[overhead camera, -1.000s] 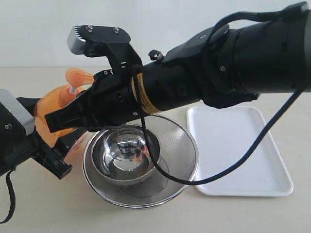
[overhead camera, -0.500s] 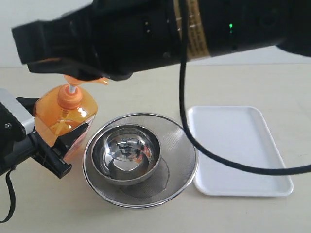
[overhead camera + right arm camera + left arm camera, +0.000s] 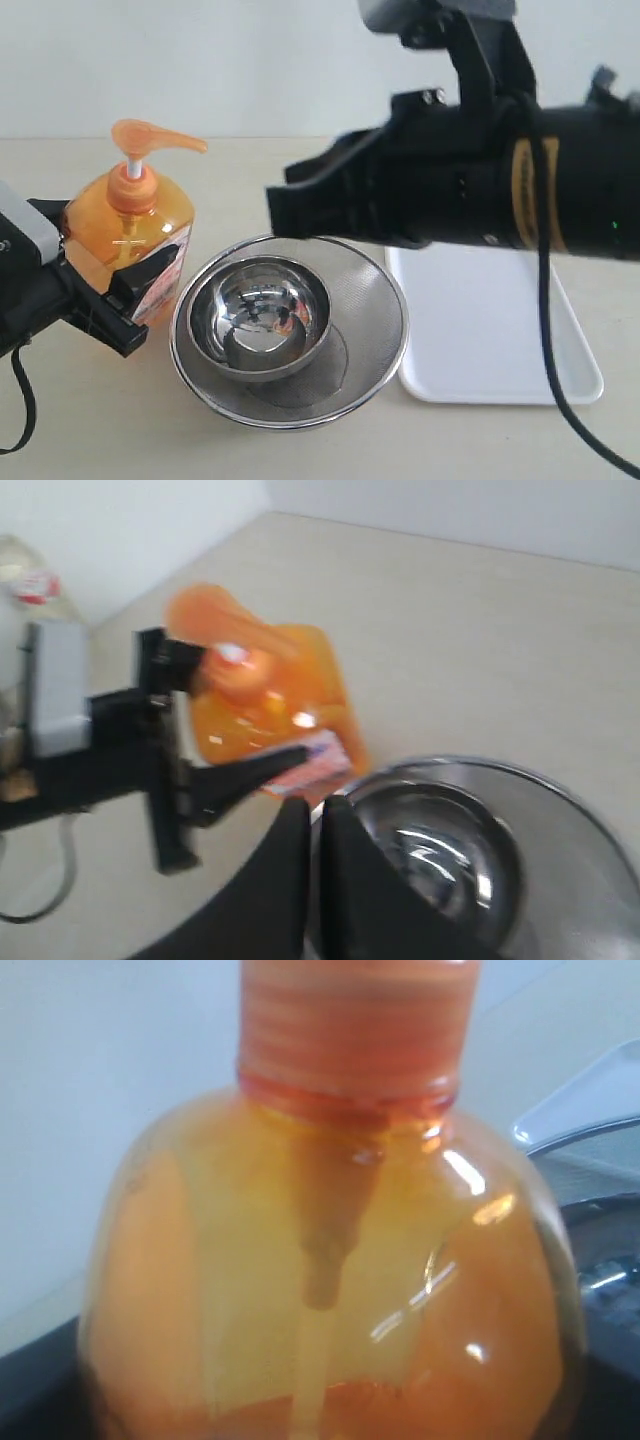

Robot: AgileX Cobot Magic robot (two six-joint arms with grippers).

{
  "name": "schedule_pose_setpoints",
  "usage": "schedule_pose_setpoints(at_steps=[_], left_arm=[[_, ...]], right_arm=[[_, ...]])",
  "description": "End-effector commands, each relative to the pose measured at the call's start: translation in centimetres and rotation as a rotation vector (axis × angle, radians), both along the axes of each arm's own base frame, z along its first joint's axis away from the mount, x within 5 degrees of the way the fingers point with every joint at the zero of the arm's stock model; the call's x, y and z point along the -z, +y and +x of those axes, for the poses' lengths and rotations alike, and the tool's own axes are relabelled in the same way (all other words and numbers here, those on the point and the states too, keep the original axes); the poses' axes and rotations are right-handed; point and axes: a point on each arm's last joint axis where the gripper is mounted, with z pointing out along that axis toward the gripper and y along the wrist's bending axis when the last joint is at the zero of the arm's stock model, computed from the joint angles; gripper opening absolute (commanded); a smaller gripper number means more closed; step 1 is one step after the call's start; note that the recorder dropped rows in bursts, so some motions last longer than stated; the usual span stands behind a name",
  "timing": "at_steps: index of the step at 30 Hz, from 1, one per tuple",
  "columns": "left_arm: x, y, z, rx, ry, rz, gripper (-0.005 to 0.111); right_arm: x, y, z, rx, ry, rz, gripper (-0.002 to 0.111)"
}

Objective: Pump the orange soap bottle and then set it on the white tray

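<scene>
The left gripper [image 3: 115,275] clasps the orange soap bottle [image 3: 130,215], tilted beside the strainer [image 3: 370,300]; the right gripper [image 3: 315,815] is closed, empty. Carried low to the white tray [image 3: 500,330], it could clip the strainer.

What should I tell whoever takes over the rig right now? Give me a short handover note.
Left gripper: closed on the body of the orange soap bottle, which is tilted beside the strainer.
Right gripper: shut and empty, raised over the strainer and its steel bowl.
White tray: nothing on it, on the far side of the strainer from the bottle.
Done: the right gripper was on the pump head a moment ago and has lifted off. The head is back up, so the pump looks done.
Left: carry the bottle past the strainer, set it on the tray, release.
</scene>
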Motion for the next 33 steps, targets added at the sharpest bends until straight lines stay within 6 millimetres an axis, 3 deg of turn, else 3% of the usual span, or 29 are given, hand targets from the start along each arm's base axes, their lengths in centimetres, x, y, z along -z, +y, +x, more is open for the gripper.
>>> schedule_pose_setpoints(at_steps=[1,8,16,25,33], left_arm=[[0.2,0.3,0.1,-0.059,0.047,-0.059,0.005],[0.2,1.0,0.4,-0.165,0.096,-0.186,0.005],[0.0,1.3,0.5,-0.233,0.154,-0.367,0.005],[-0.4,1.9,0.0,-0.27,0.093,-0.444,0.005],[-0.4,1.9,0.1,-0.27,0.079,-0.411,0.005]], right_arm=[[2.4,-2.6,-0.2,0.161,-0.019,-0.068,0.0],[5.0,-5.4,-0.8,0.264,-0.089,-0.211,0.0],[7.8,-9.0,-0.7,0.539,-0.133,-0.336,0.0],[8.1,-9.6,-0.7,0.595,-0.135,-0.337,0.0],[8.1,-9.6,-0.7,0.598,-0.134,-0.335,0.0]])
